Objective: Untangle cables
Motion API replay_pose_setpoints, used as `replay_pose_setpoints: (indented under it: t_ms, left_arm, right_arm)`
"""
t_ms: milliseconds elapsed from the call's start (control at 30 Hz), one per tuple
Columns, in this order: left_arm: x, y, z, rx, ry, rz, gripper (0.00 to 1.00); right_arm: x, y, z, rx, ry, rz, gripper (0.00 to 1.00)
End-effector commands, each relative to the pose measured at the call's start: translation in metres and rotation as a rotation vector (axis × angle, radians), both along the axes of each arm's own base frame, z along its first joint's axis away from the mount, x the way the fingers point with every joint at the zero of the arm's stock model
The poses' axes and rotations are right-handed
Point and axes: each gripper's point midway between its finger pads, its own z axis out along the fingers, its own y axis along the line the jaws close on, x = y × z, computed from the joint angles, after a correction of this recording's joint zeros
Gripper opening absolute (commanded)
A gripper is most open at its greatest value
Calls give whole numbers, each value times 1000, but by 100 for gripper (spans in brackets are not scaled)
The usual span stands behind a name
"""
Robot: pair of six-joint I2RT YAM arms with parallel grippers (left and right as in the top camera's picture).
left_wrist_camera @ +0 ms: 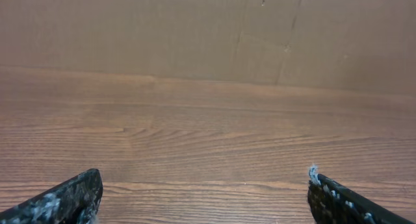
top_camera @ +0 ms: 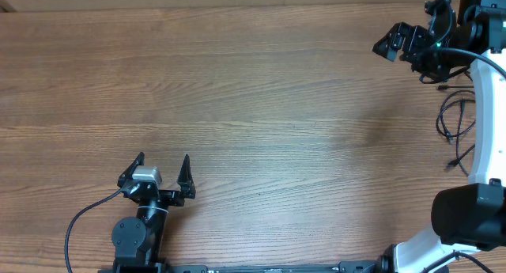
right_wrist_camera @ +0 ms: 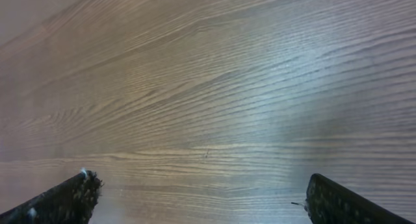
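Cables (top_camera: 443, 116) are strung in loose loops along the table's (top_camera: 253, 107) right edge, just nearward of the right gripper (top_camera: 389, 39), jaws apart; the left gripper (top_camera: 163, 158), likewise spread, is parked well away.

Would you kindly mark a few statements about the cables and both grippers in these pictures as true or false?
1. The cables lie near the right edge of the table. True.
2. The left gripper is shut on a cable. False: it is open and empty, over bare wood.
3. The right gripper is open and holds nothing. True.
4. Both wrist views show cables between the gripper fingers. False: they show only bare wood.
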Motion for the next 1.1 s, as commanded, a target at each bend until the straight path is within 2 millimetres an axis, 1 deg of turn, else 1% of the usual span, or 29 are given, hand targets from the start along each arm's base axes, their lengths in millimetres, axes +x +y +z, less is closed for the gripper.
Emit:
replay_pose_setpoints:
  t_ms: [0,67,100,167,300,367,467,533,600,667,700,767,900,1067]
  left_arm:
    - [0,4,0,16,-4,20,100]
    - [0,4,0,16,-4,20,100]
    - [0,4,0,16,-4,20,100]
    - [0,4,0,16,-4,20,100]
    - [0,4,0,16,-4,20,100]
    - [0,4,0,16,-4,20,100]
    - [0,4,0,16,-4,20,100]
    - [0,4,0,16,-4,20,100]
    - [0,4,0,16,-4,20,100]
    - [0,4,0,16,-4,20,100]
    - [0,4,0,16,-4,20,100]
    - [0,4,0,16,-4,20,100]
    - [0,4,0,16,-4,20,100]
    - [0,4,0,16,-4,20,100]
  right_arm:
    - [2,11,34,-38,-131,33,100]
    - [9,20,55,-78,-228,49,100]
    - [9,22,60,-95,-250,50,100]
    - [4,27,75,-172,-294,41,100]
    - [-7,30,91,-218,-341,33,100]
    - [-12,30,91,-215,-359,30,100]
    - [-22,35,83,-193,-410,42,100]
    - [-36,41,68,-166,-487,59,100]
    - [-50,42,55,-164,-575,56,100]
    - [-62,41,50,-173,-666,45,100]
    - [-73,39,49,-181,-762,30,100]
    - [-90,34,48,-192,-887,5,100]
    - [-118,29,39,-209,-1049,-28,100]
    - [-145,31,15,-212,-1163,-34,100]
